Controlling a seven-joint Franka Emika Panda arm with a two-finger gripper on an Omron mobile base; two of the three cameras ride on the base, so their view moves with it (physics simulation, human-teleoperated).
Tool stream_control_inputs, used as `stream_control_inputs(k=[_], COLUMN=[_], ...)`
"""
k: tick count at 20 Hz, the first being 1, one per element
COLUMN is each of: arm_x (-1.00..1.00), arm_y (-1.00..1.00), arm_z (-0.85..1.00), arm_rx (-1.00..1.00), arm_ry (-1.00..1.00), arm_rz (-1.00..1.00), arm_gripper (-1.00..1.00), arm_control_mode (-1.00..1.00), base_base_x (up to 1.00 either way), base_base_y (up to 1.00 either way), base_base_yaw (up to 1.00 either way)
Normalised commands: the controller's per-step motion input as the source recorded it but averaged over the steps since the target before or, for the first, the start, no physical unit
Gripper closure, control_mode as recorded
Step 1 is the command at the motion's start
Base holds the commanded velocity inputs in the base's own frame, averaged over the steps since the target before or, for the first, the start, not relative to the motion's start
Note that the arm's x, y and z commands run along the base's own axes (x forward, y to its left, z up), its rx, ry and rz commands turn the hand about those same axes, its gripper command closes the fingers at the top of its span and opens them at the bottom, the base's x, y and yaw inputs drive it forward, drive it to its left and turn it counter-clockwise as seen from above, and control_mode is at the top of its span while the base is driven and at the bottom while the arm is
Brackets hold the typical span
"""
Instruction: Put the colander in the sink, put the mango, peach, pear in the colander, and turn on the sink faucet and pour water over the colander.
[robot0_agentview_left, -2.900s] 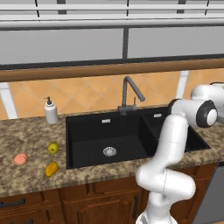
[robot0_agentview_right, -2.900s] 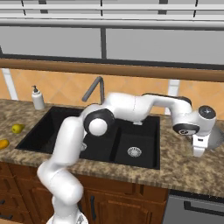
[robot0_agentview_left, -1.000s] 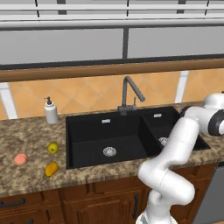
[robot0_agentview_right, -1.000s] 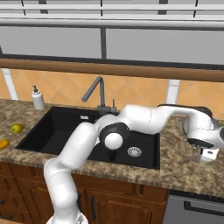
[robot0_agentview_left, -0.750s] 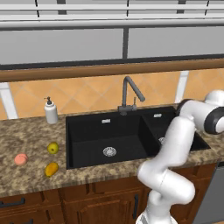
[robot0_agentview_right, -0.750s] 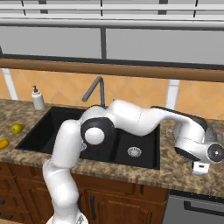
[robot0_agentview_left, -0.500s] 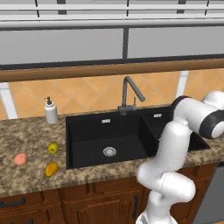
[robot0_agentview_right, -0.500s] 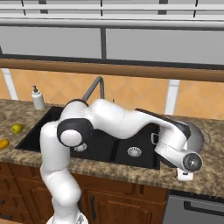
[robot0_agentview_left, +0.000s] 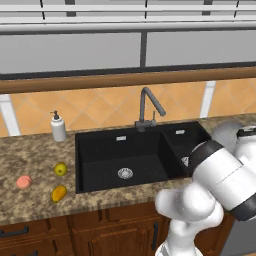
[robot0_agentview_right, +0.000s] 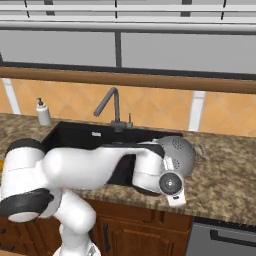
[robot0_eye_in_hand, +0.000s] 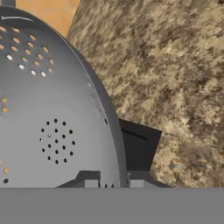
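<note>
I am clenching my end effector on the colander rim; the sink lies to my left.

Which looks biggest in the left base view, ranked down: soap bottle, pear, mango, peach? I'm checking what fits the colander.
1. soap bottle, clearly largest.
2. mango, peach and pear: they look about alike, too close to rank, and the mango lies nearest the camera.

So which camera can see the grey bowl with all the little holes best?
The hand view: the round, light grey, hole-dotted metal colander looms close. In the right base view it peeks out behind the arm; the left base view shows a blurry grey edge.
</note>
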Motion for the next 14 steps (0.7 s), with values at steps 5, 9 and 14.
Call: stream_control_inputs(k=[5, 9, 14], arm_x=[-0.36, -0.37, -0.28], arm_y=[1.0, 1.0, 0.96], arm_z=[0.64, 0.68, 0.69], arm_rx=[-0.1, -0.07, -0.03], arm_ry=[0.16, 0.08, 0.29], arm_rz=[0.14, 0.11, 0.17], arm_gripper=[1.0, 1.0, 1.0], arm_control_mode=[-1.0, -1.0, -1.0], base_base_x=[0.0, 0.0, 0.0], base_base_y=[0.0, 0.0, 0.0], base_base_yaw=[0.0, 0.0, 0.0])
